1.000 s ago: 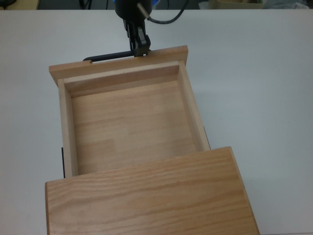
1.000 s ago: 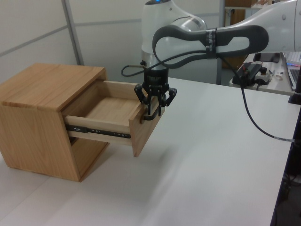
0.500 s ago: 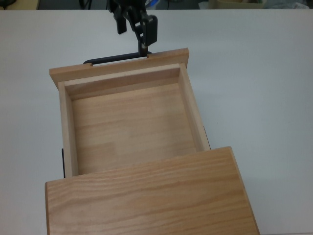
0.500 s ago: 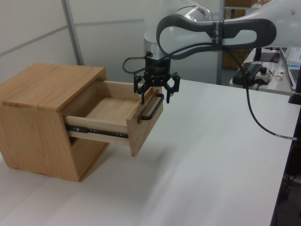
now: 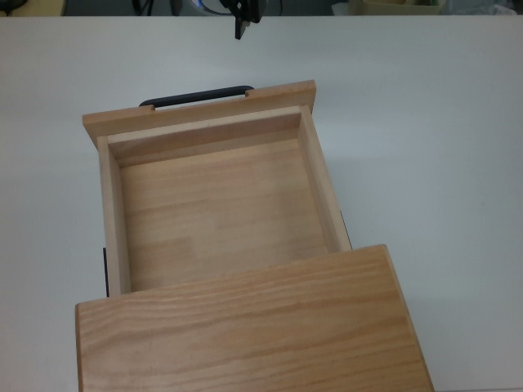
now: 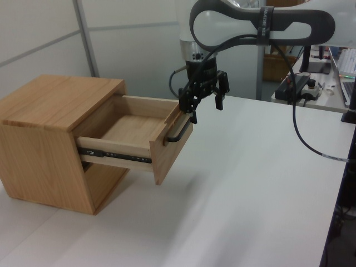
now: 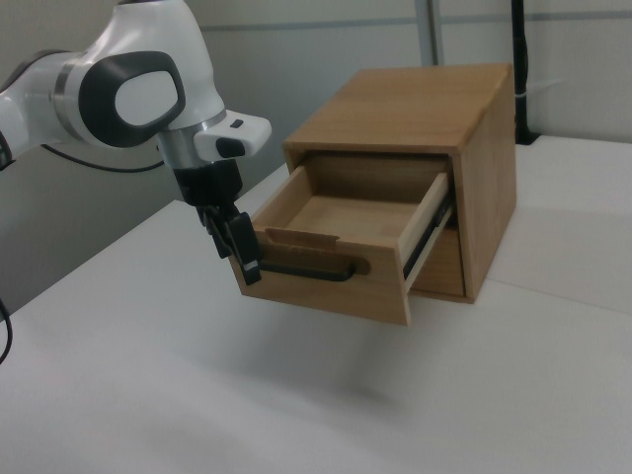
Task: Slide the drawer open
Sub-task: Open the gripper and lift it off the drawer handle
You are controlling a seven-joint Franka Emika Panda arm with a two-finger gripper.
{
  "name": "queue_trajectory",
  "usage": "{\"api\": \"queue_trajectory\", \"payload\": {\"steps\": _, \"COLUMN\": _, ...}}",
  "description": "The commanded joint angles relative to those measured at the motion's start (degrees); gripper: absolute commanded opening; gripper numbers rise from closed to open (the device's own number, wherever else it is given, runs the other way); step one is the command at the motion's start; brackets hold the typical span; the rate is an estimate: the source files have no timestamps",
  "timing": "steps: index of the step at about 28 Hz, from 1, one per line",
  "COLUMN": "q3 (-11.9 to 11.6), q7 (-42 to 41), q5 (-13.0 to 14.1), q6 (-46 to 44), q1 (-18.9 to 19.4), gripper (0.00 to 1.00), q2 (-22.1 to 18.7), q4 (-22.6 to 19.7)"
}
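At the bottom of the top view the cabinet's flat wood-grain top slab [image 5: 253, 327] fills the lower edge of the frame, and the drawer [image 5: 216, 208] juts out from under it toward the upper middle, pulled well out so that its bare light-wood floor lies open. In the left view the same drawer [image 6: 139, 133] hangs out of the cabinet [image 6: 47, 142] at centre left on a black slide rail [image 6: 114, 156], its wider front panel leaning a little forward; in the right view the drawer [image 7: 341, 247] sits at centre, out of the cabinet [image 7: 434, 128] at the upper right. The thin black bar handle [image 5: 196, 96] runs along the far side of the front panel, seen also in the right view [image 7: 311, 271]. Beyond it, the gripper [image 6: 203, 104] hangs just above the handle end in the left view, its two fingers spread apart and holding nothing, clear of the bar. In the top view only the gripper's tip [image 5: 243, 18] shows at the upper edge. Everything rests on a white table [image 6: 250, 194], with the white arm [image 6: 261, 25] arching across the upper right of the left view.
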Motion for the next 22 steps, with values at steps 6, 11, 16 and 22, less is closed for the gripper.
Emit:
{"api": "queue_trajectory", "payload": {"steps": 6, "q3": 0.71, "q7": -17.33, "q5": -3.65, "q6": -1.72, "q1": -0.24, "gripper": 1.0, "q2": 0.69, "q4": 1.94}}
{"api": "queue_trajectory", "payload": {"steps": 11, "q3": 0.71, "q7": -21.39, "q5": -3.74, "q6": -1.72, "q1": -0.24, "gripper": 1.0, "q2": 0.95, "q4": 1.94}}
{"api": "queue_trajectory", "payload": {"steps": 16, "q3": 0.79, "q7": -25.0, "q5": -3.74, "q6": -1.72, "q1": -0.07, "gripper": 1.0, "q2": 1.13, "q4": 1.94}}
{"api": "queue_trajectory", "payload": {"steps": 22, "q3": 0.88, "q7": -25.35, "q5": -3.74, "q6": -1.72, "q1": 0.2, "gripper": 1.0, "q2": 1.13, "q4": 1.94}}
